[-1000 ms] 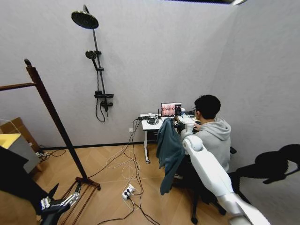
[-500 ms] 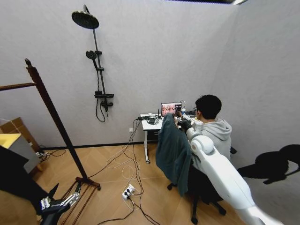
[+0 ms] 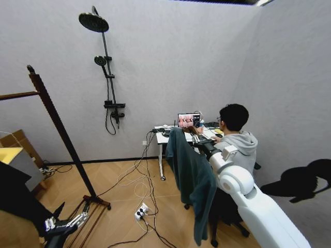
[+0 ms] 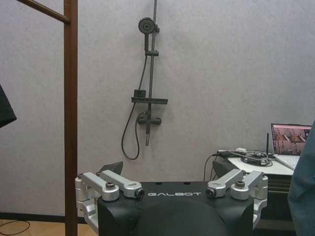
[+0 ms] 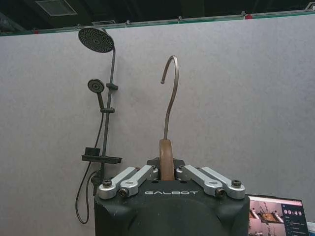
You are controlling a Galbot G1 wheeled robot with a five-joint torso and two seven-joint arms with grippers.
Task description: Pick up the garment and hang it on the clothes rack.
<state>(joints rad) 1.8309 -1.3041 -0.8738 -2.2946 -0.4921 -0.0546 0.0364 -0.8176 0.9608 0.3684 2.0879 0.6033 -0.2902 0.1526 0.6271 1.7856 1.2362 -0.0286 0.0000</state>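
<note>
The left gripper [image 3: 58,223] is held low at the near left, its fingers spread apart and empty. One clothes rack [image 3: 54,121] stands just beyond it. At the right, one garment [image 3: 189,173] hangs on a hanger [image 5: 167,147], which is clamped between the closed fingers of the right gripper [image 5: 167,172]. One shower fixture [image 3: 105,72] is mounted on the far wall.

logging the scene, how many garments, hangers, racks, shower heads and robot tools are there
garment: 1
hanger: 1
clothes rack: 1
shower heads: 2, large, small
tools: 2, left tool low by the rack base, right tool shut on the hanger
total: 7
</note>
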